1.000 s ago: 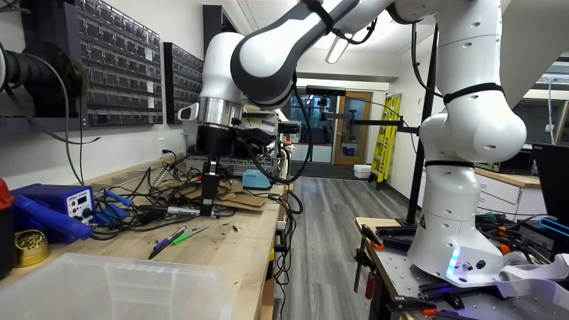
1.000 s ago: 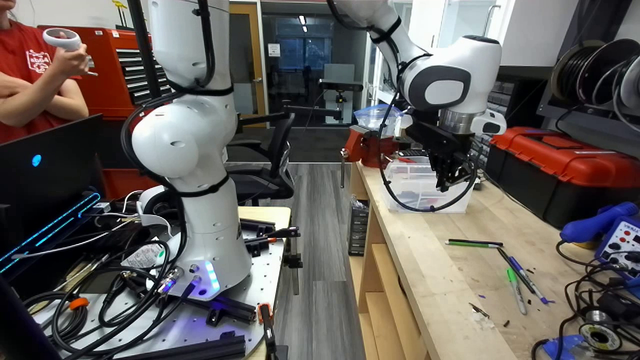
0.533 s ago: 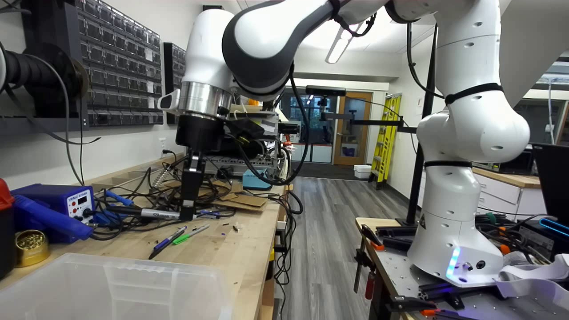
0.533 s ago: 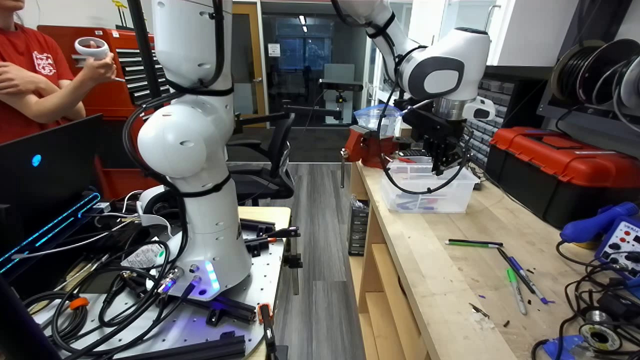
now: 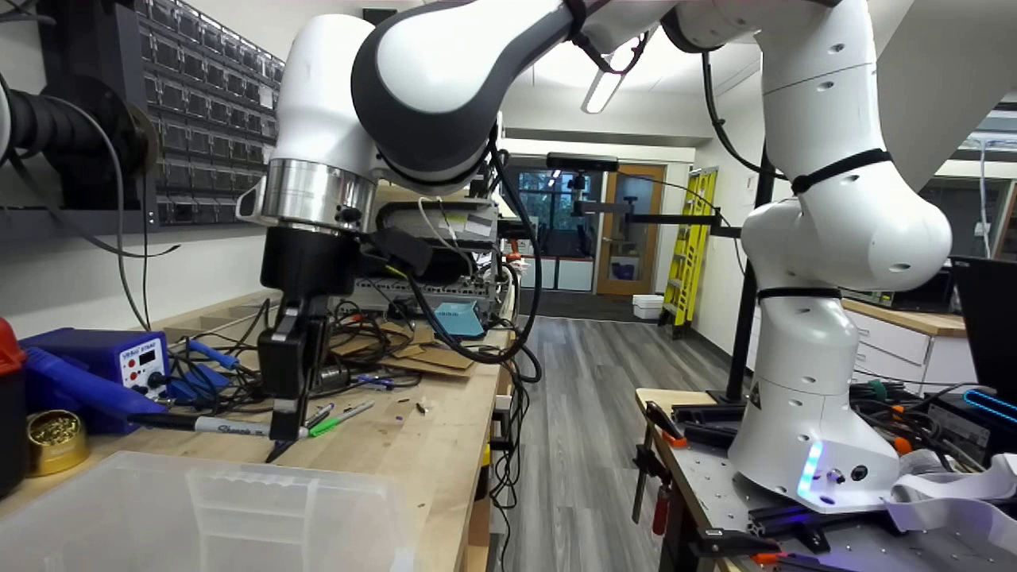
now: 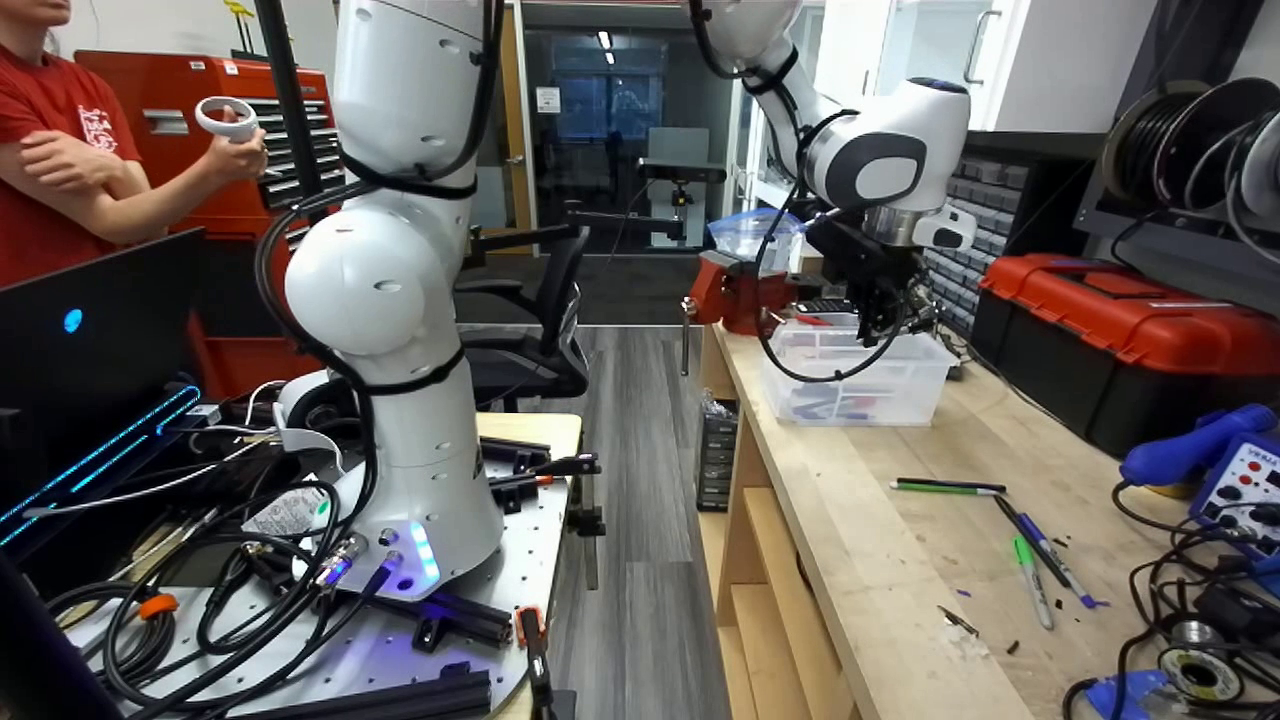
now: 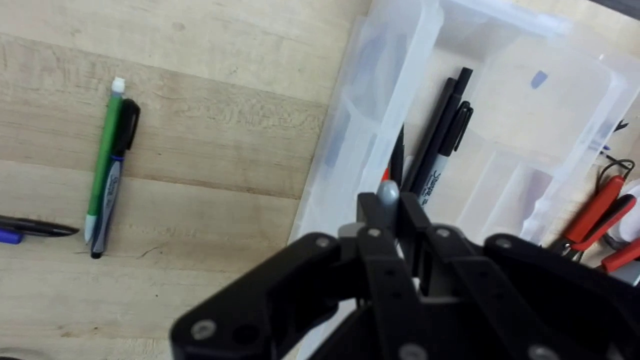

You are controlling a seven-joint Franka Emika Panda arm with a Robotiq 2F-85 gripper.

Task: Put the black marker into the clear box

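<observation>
Gripping the black marker (image 5: 216, 426) in the tool (image 7: 390, 205), with both jaws drawn in to the width of the barrel. In the wrist view, showing just a rounded grey end beyond the jaws. In an exterior view, sticking out to the left of the tool, roughly level, with a black cap at the far end.

Hanging over the box (image 5: 254, 508) with tool and marker alike; cannot tell how high above the rim. From the wrist, can follow that rim close by the jaws, and more of the box below the tool and to its right. Inside, beyond the jaws and slightly right, can make out black pens (image 7: 434, 132) and a capped marker (image 7: 436, 172) lying side by side.

Well left of the tool, can see a green pen (image 7: 103, 162) and a dark pen (image 7: 113, 177) laid together on the surface (image 7: 215, 215), apparently touching. Farther left, can see a blue pen (image 7: 10, 237) and a pointed pen (image 7: 40, 227), cut off by the edge of the view. To the right of the tool, past the box, can see red handles (image 7: 597, 210).

In an exterior view, can pick out a vise (image 6: 735, 300) to the left of the tool and a toolbox (image 6: 1130, 350) to its right, standing apart from it.
</observation>
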